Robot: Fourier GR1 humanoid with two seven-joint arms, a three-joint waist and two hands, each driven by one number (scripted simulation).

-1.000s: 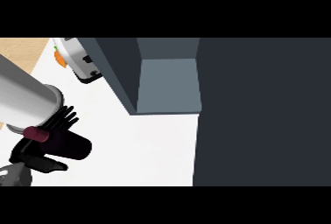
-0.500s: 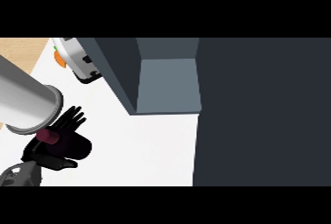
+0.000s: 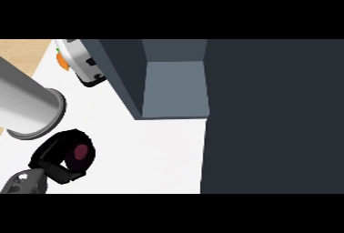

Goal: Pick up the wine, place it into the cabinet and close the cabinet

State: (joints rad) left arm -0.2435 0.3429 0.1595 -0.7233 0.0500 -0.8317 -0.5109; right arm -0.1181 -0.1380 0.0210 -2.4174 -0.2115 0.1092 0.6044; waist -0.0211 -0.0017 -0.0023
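At the lower left of the frame, a black hand [image 3: 59, 159] curls around the wine bottle [image 3: 82, 153], whose dark red top faces the camera above the white counter [image 3: 154, 154]. Which arm this hand belongs to cannot be told. A grey forearm [image 3: 27, 109] enters from the left edge. The open cabinet [image 3: 173, 88] stands at upper centre, well apart from the bottle.
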